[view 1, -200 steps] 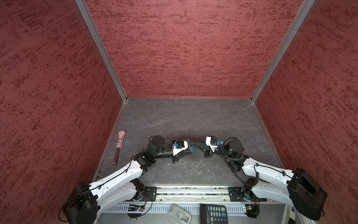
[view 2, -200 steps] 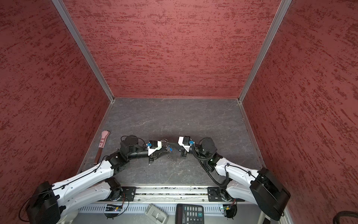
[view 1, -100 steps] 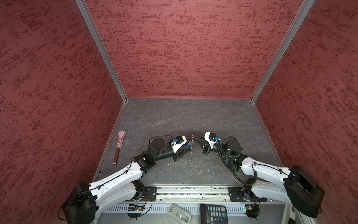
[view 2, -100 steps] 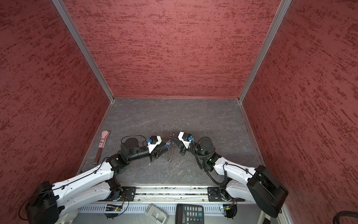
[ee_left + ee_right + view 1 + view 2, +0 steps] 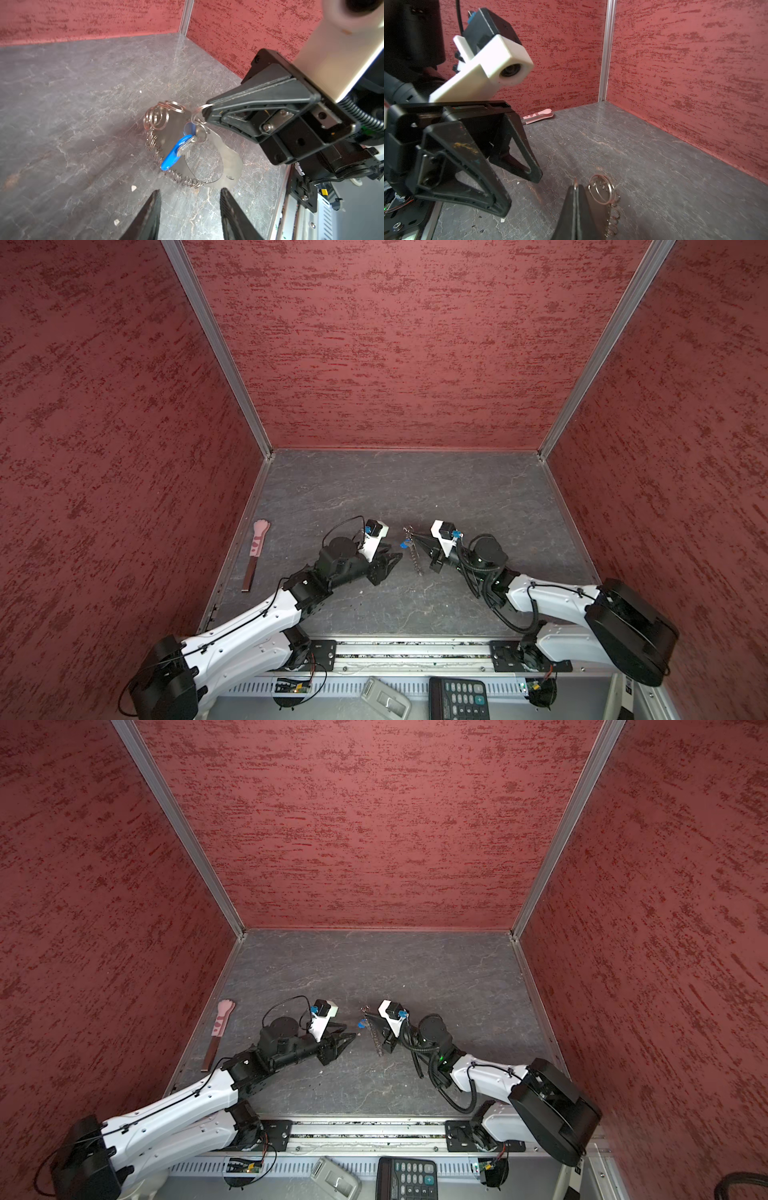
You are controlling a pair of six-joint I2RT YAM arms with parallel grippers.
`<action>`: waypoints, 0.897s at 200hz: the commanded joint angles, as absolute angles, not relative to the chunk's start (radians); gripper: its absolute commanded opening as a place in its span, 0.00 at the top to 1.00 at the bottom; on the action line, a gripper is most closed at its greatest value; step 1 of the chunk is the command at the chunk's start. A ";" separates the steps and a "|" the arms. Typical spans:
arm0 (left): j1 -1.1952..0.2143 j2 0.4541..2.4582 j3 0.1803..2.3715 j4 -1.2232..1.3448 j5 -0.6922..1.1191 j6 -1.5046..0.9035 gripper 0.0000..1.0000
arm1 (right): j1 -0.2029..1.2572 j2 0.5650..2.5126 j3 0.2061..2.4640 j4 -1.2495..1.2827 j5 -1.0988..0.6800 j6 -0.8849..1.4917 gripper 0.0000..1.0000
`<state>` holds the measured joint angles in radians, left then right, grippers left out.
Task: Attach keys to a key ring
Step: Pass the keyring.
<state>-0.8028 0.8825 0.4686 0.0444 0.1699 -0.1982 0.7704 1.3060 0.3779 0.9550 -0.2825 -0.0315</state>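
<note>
Right fingers (image 5: 245, 99) are clamped fully together, their black wedge tips pinching a small silver wire ring at the top of the key ring (image 5: 153, 141). Right wrist view agrees: I see a sliver of ring poking out between the closed tips. The key ring hangs from that pinch over the middle of the desk (image 5: 415, 489), between the two arms. It's a thin hoop, one edge lined with a coil-like row of small silver split rings, with a few bigger loops bunched near the top. Can't tell if its low end touches the desk. The key tag (image 5: 172, 155) hangs just under the right fingertips, inside the hoop's outline. It's small, glossy blue plastic, a rounded rectangle with a pale face partly showing and its little silver ring up by the pinch. Too blurred there to tell whether it's threaded on the hoop or only on the clamped ring. In both top views it's just a blue speck. Left fingers (image 5: 149, 218) are roughly half open with nothing between them, ribbed inner faces, tips aimed at the hoop's low end, near it but apart. Pink paw-tipped stick (image 5: 257, 547) lies flat by the left wall, well apart. The desk is grey with slate-like veining and a few pale crumbs; the walls (image 5: 395, 344) are rough red.
</note>
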 commanded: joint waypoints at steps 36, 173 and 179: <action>-0.914 0.968 0.522 0.073 0.075 -0.238 0.50 | 0.813 1.391 0.397 1.091 -0.137 0.036 1.00; -0.909 1.116 0.482 0.143 -0.026 -0.242 0.85 | 0.828 1.433 0.433 1.026 -0.026 0.052 1.00; -0.907 1.120 0.477 0.148 -0.022 -0.241 0.88 | 0.828 1.433 0.433 1.027 -0.022 0.053 1.00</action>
